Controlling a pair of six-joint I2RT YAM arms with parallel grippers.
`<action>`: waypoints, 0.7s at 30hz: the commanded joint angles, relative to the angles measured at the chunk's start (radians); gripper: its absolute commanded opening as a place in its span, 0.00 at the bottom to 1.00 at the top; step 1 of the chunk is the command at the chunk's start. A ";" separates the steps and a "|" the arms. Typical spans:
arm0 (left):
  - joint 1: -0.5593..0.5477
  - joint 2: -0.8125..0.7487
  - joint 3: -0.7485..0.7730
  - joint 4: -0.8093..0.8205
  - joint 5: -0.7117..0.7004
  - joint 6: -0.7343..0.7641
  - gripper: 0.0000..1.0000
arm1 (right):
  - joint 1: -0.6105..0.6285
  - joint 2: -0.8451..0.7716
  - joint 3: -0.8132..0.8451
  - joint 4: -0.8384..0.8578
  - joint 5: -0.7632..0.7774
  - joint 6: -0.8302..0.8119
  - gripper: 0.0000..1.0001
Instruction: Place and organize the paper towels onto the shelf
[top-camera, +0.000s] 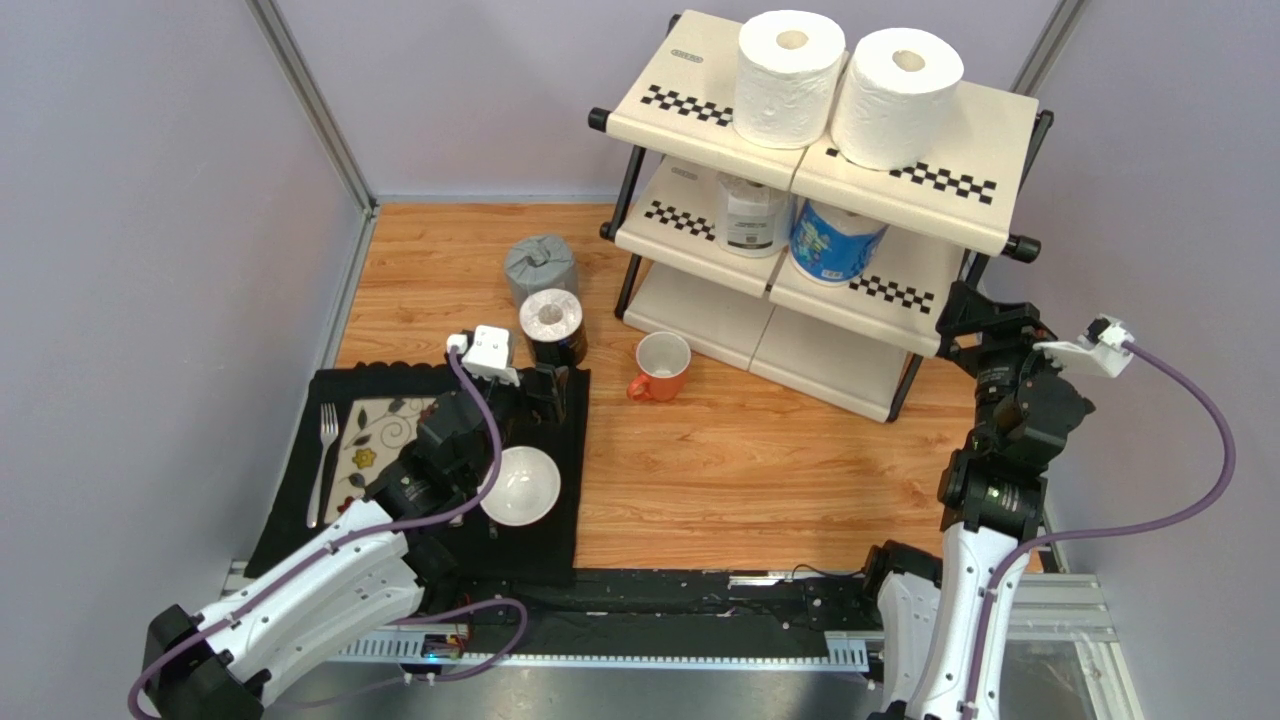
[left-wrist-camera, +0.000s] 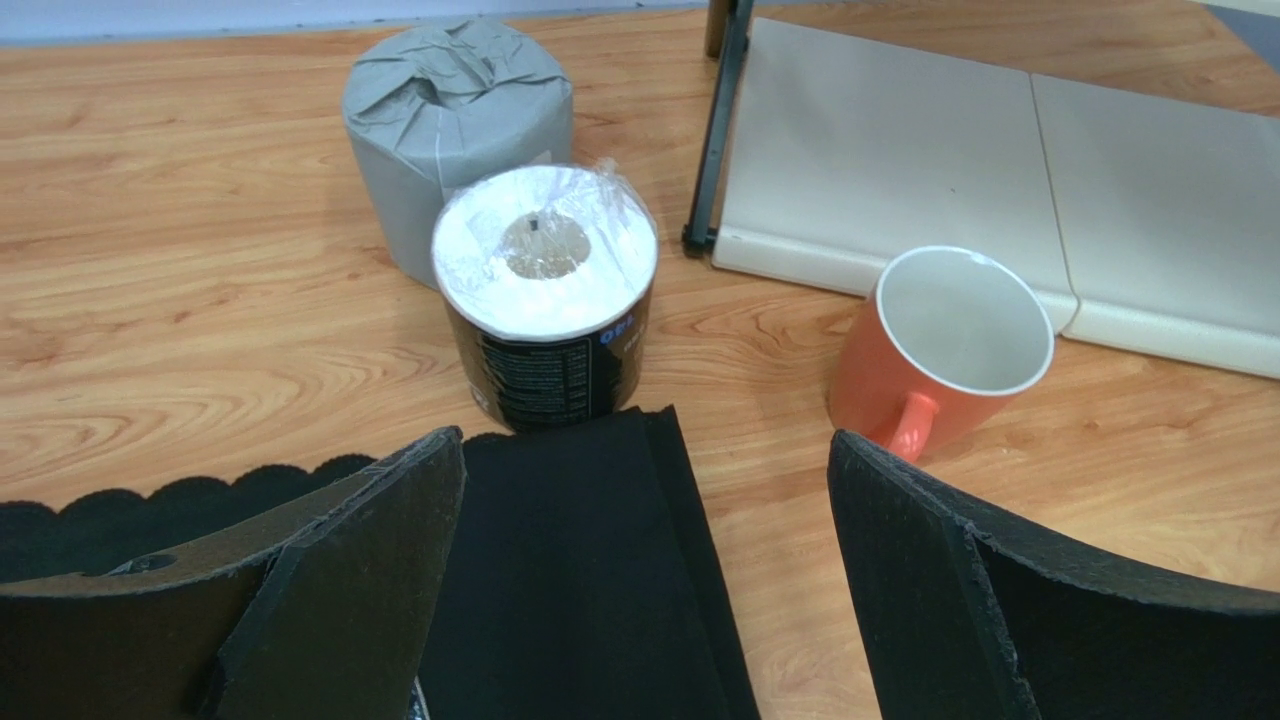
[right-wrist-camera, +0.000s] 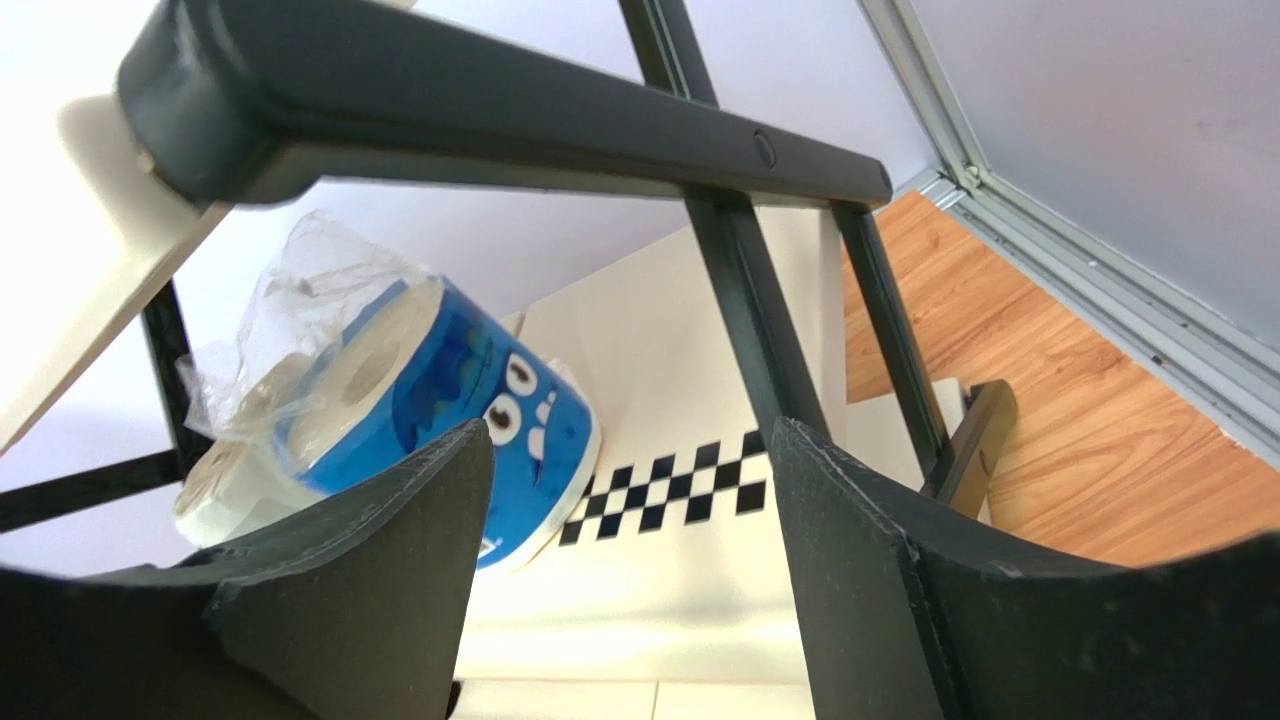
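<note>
The blue-wrapped paper towel roll (right-wrist-camera: 451, 398) is being found seated on the middle tier of the cream checkered-strip shelf (top-camera: 992, 150), just beyond the right tool (right-wrist-camera: 631, 443), whose jaws are standing apart and empty. The left tool (left-wrist-camera: 643, 450), spread wide, is being aimed at the black-wrapped roll (left-wrist-camera: 549, 323) on the wooden bench (left-wrist-camera: 181, 330). Centring on that roll is being advised, clear of the grey-wrapped roll (left-wrist-camera: 451, 120) just behind.

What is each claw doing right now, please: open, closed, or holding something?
Left claw: open, holding nothing.
Right claw: open, empty; the blue roll sits on the shelf.
</note>
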 joint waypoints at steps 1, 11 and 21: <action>0.024 0.032 0.086 -0.060 -0.010 -0.006 0.99 | 0.001 -0.042 -0.019 -0.045 -0.043 0.035 0.72; 0.313 0.267 0.223 -0.111 0.263 -0.136 0.99 | 0.050 -0.076 0.042 -0.111 -0.066 0.038 0.71; 0.522 0.480 0.288 -0.011 0.506 -0.268 0.96 | 0.076 -0.103 0.095 -0.156 -0.084 0.049 0.70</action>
